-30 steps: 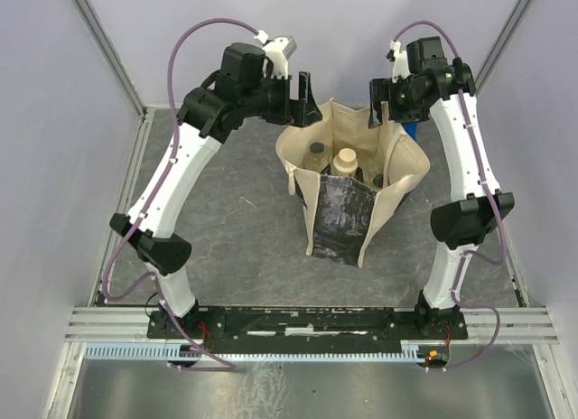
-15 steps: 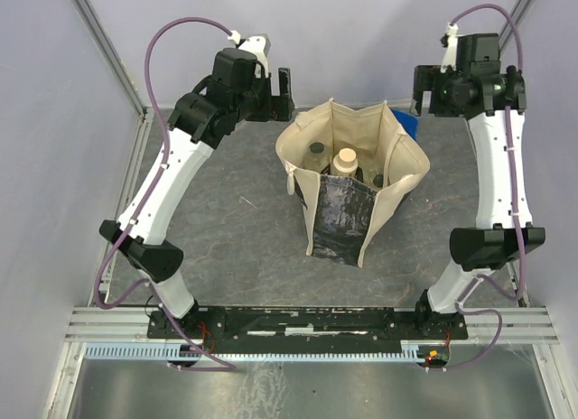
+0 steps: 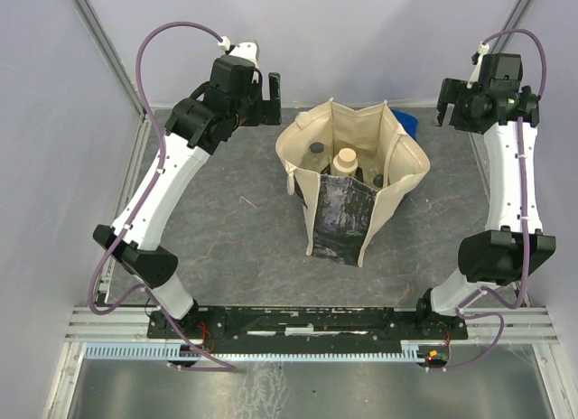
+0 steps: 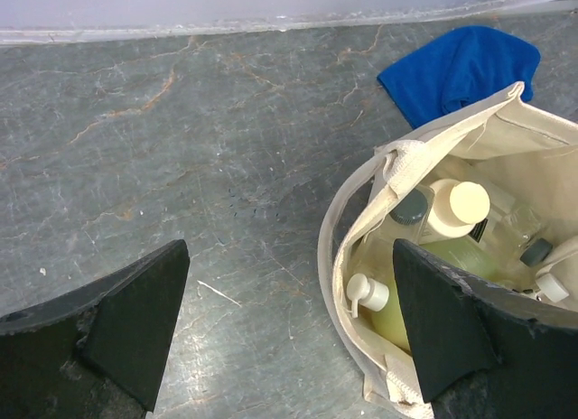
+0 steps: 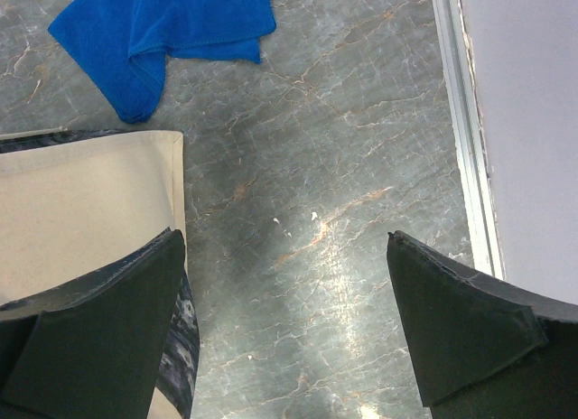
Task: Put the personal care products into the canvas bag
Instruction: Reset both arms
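Note:
The beige canvas bag stands open in the middle of the table, its dark printed panel facing the near edge. Inside it I see a beige jar, dark-capped bottles and, in the left wrist view, yellow-green bottles with pale caps. The bag also shows in the left wrist view and the right wrist view. My left gripper is open and empty, raised to the left of the bag. My right gripper is open and empty, raised to the right of the bag.
A blue cloth lies on the table behind the bag, also in the left wrist view and right wrist view. A metal rail and the enclosure wall bound the table at the right.
Both arms have drawn back from the bag's mouth, the left one to the left, the right one to the right. The bag and its contents have not moved.

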Motion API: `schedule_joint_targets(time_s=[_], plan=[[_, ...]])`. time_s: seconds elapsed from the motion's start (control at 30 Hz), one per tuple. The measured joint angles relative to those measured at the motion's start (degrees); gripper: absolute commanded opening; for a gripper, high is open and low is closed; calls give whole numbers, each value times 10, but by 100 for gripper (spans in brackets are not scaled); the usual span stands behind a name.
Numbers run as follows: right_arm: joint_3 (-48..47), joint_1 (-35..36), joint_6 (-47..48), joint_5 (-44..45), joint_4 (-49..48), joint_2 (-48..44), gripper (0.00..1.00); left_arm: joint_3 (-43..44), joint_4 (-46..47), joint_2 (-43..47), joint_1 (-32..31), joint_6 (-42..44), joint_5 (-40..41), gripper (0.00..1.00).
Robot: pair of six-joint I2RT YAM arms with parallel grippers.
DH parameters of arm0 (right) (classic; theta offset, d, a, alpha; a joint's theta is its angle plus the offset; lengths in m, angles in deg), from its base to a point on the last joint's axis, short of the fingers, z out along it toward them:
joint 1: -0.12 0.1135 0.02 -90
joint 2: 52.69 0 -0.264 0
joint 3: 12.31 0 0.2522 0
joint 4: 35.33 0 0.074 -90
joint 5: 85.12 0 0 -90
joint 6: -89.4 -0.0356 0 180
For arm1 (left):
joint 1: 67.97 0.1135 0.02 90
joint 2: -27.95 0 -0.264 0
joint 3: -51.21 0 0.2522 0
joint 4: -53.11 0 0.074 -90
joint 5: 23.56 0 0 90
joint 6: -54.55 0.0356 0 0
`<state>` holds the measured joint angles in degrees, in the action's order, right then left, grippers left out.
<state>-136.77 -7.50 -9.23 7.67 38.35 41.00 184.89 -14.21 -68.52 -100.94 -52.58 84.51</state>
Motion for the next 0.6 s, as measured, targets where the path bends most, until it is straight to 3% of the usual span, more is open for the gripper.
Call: schedule_joint_targets(time_s=[0.6], plan=[[7,0,-1,3,-12,-1,100,-9,10,9,0,25,14,100]])
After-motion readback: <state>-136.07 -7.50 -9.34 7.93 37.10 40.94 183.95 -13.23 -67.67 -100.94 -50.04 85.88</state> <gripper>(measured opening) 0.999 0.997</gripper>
